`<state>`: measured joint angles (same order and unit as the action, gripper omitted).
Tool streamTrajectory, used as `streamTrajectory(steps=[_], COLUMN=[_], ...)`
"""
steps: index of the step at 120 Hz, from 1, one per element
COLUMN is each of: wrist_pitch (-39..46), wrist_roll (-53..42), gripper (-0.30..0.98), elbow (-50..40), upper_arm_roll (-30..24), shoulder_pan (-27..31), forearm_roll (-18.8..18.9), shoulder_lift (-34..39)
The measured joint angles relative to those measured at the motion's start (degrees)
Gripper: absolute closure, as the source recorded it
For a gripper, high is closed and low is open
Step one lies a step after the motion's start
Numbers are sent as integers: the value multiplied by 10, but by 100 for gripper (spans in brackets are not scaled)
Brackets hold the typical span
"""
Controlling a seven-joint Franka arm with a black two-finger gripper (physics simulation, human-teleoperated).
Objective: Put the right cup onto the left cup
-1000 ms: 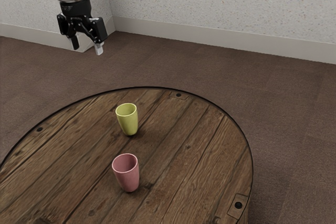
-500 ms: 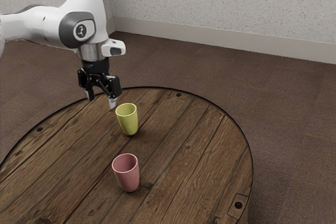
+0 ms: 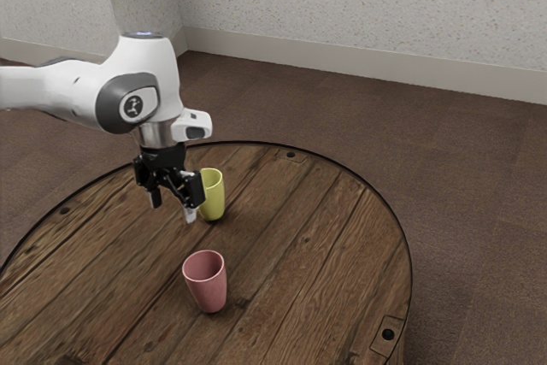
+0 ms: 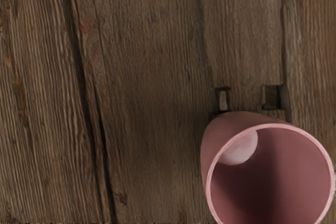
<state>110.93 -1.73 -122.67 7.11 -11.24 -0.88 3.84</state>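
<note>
Right cup = the pink cup (image 3: pixel 205 284): upright on the round wooden table (image 3: pixel 325 237), mouth up, well in from the table's far edge and from its edge at the exterior view's right. Wrist view looks partly down into it; pale round patch inside.

Gripper (image 3: pixel 173 208): above the table, between the cups and the edge at the exterior view's left. Fingers spread, pointing down, gap between them unfilled.

Left cup = the yellow-green cup (image 3: pixel 215 197): upright, nearer the far edge than the pink one, the two well apart. In the exterior view the gripper overlaps its side and hides part of it, so that's the thing crowding the hand. Can't tell if they touch.

Around: dark rim band on the table, plank seams, brown carpet (image 3: pixel 479 194), speckled wall (image 3: pixel 385 14) with a pale baseboard (image 3: pixel 367 59). Wrist view has two small dark-edged marks (image 4: pixel 272 97) on the wood just beside the pink cup.

Markings: round badge (image 3: pixel 132 107) on the white arm (image 3: pixel 144 70), symbol too small to make out.

Count: one pink cup, one yellow-green cup, one table, one arm, three dark bolt heads (image 3: pixel 388 334) near the rim.
</note>
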Motion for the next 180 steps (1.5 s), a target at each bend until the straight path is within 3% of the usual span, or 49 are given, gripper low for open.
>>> streamTrajectory(steps=[66,149,180], wrist_pitch=[81,135,143], wrist_roll=[48,72,76], gripper=[2,3,34], elbow=[-84,-82,-81], upper_arm_roll=[-14,-16,-16], shoulder_pan=[-3,-22,-18], forearm_roll=[0,-11,-13], shoulder_lift=[-7,-80,-80])
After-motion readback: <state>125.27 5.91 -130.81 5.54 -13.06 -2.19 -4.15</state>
